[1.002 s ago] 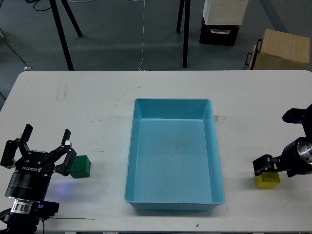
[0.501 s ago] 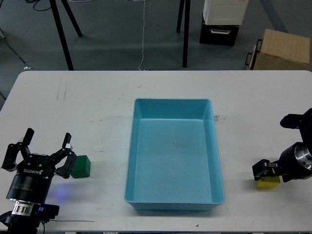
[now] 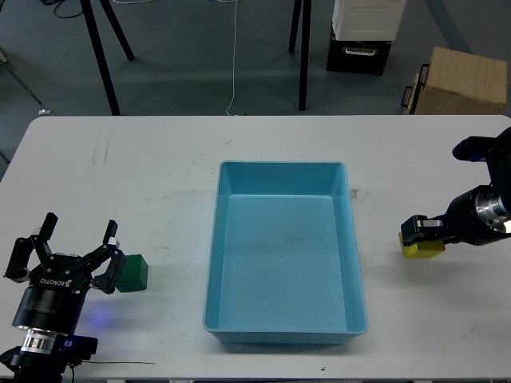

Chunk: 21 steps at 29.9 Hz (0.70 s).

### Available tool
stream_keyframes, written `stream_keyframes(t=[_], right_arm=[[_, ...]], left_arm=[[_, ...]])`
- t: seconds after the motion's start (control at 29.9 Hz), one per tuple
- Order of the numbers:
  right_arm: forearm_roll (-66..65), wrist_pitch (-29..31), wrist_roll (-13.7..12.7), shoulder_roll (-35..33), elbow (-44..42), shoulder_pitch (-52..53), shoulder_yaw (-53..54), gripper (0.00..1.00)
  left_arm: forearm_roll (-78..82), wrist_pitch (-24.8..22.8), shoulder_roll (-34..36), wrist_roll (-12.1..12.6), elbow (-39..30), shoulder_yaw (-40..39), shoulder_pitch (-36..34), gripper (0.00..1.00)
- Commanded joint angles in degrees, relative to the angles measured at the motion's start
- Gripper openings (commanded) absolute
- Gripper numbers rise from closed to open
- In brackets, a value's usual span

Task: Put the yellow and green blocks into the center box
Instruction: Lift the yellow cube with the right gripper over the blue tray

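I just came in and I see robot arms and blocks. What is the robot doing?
The robot is putting two blocks into the blue tray in the middle of the white table. Its right gripper holds the yellow block and has lifted it and carried it toward the tray. Its left gripper has its fingers spread open right beside the green block, which sits on the table. The tray has nothing in it yet.

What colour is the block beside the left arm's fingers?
Dark green block, seen best in the head view.
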Motion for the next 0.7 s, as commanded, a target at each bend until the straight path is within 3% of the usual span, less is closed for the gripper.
stream_keyframes(t=[0.0, 0.1, 0.27, 0.4, 0.47, 0.57, 0.63, 0.67], right_arm=[[8.4, 0.3, 0.1, 8.6, -1.1, 9.9, -0.1, 0.00], [9.3, 0.3, 0.1, 22.8, -7.1, 11.1, -0.9, 0.00], [7.4, 0.3, 0.1, 40.9, -16.9, 6.2, -4.7, 0.00], [4.2, 0.3, 0.1, 49.2, -20.1, 3.7, -6.4, 0.00], [4.2, 0.3, 0.0, 50.1, -21.6, 2.8, -8.0, 0.02], [4.1, 0.3, 0.0, 50.1, -22.3, 2.4, -8.4, 0.32], [4.1, 0.3, -0.1, 50.1, -22.2, 2.5, -8.4, 0.64], [4.1, 0.3, -0.2, 50.1, -22.3, 2.6, -8.4, 0.90]], left_arm=[[0.0, 0.0, 0.0, -0.1, 0.0, 0.7, 0.0, 1.00], [0.0, 0.0, 0.0, -0.1, 0.5, 1.8, 0.0, 1.00], [0.0, 0.0, 0.0, -0.3, 0.8, 1.9, -0.1, 1.00], [-0.1, 0.0, 0.0, -0.4, 0.8, 1.9, -0.2, 1.00], [-0.1, 0.0, 0.0, -0.5, 0.8, 1.9, -0.3, 1.00], [-0.1, 0.0, 0.0, -0.5, 0.8, 1.8, -0.5, 1.00], [-0.2, 0.0, 0.0, -0.5, 0.7, 1.8, -0.5, 1.00], [-0.2, 0.0, 0.0, -0.5, 0.7, 1.8, -0.5, 1.00]])
